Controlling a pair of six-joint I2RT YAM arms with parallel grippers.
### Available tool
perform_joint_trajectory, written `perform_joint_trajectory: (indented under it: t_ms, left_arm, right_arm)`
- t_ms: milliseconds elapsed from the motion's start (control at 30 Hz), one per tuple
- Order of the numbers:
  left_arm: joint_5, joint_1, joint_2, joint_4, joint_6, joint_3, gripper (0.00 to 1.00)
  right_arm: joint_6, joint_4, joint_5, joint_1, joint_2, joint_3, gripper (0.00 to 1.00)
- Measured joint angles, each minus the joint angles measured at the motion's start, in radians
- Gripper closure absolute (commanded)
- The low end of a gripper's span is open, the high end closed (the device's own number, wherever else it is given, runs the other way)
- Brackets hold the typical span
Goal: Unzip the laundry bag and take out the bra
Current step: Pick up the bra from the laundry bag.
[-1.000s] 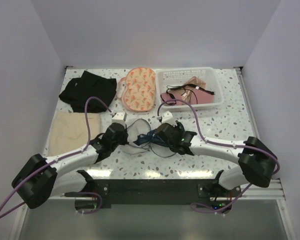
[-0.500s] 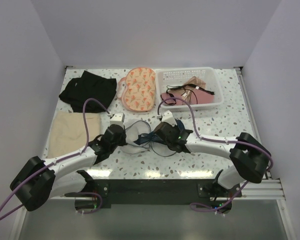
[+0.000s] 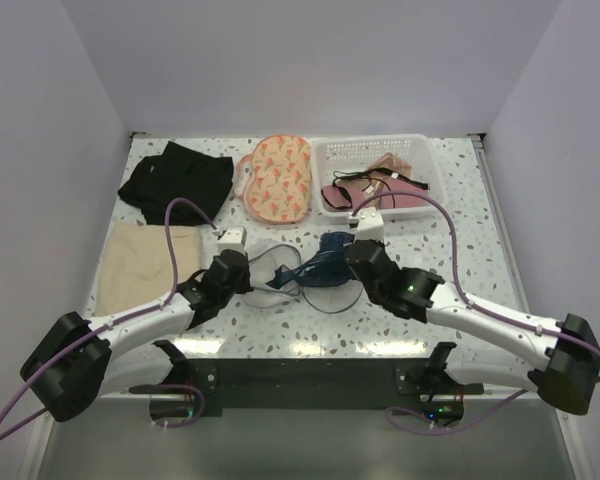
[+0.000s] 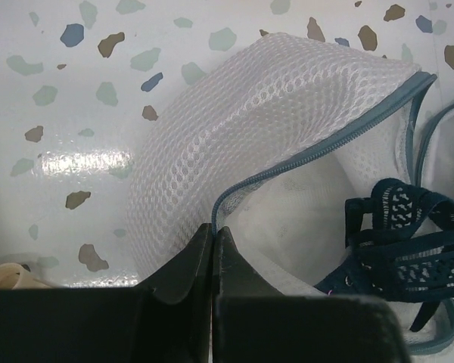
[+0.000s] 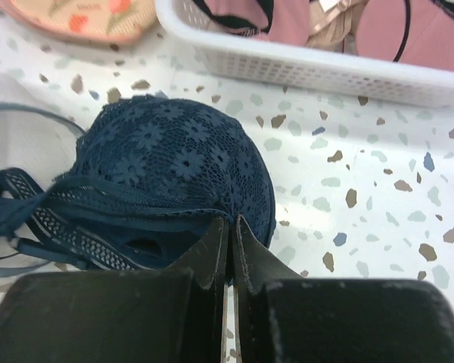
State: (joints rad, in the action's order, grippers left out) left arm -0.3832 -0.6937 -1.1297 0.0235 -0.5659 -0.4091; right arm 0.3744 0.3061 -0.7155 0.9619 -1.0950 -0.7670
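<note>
Laundry bag (image 3: 268,270) at table (image 3: 460,250) centre, toward front edge. Bra (image 3: 330,247) just right of it, touching, straps reaching into bag mouth. Basket (image 3: 400,211) behind bra, back right, garments (image 3: 395,190) inside. Pouch (image 3: 277,178) left of basket. Heaped garment (image 3: 177,180) back left. Cloth (image 3: 145,258) in front of it.

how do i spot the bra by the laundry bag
Find the white basket at the back right of the table. Just in front of it lies a navy lace bra, its straps trailing into the white mesh laundry bag. It is the only dark blue garment; the basket holds pink ones.
</note>
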Motion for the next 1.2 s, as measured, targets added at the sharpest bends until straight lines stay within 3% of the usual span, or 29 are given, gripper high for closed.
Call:
perform_joint_trajectory:
  t_ms: [333, 700, 1000, 1200]
  left_arm:
    - [-0.007, 0.000, -0.008, -0.006, -0.021, 0.000, 1.00]
    - [-0.007, 0.000, -0.031, -0.019, -0.061, 0.000, 1.00]
    - [-0.005, 0.000, -0.068, -0.019, -0.080, -0.001, 1.00]
    - [0.008, 0.000, -0.076, -0.018, -0.082, -0.002, 1.00]
  right_arm:
    - [-0.048, -0.087, 0.008, 0.000, 0.203, 0.050, 1.00]
    - [-0.060, -0.173, -0.088, 0.000, 0.379, 0.074, 1.00]
    - [-0.111, -0.246, -0.074, -0.001, 0.378, 0.076, 1.00]
    - [-0.172, -0.374, 0.029, -0.001, 0.394, 0.076, 1.00]
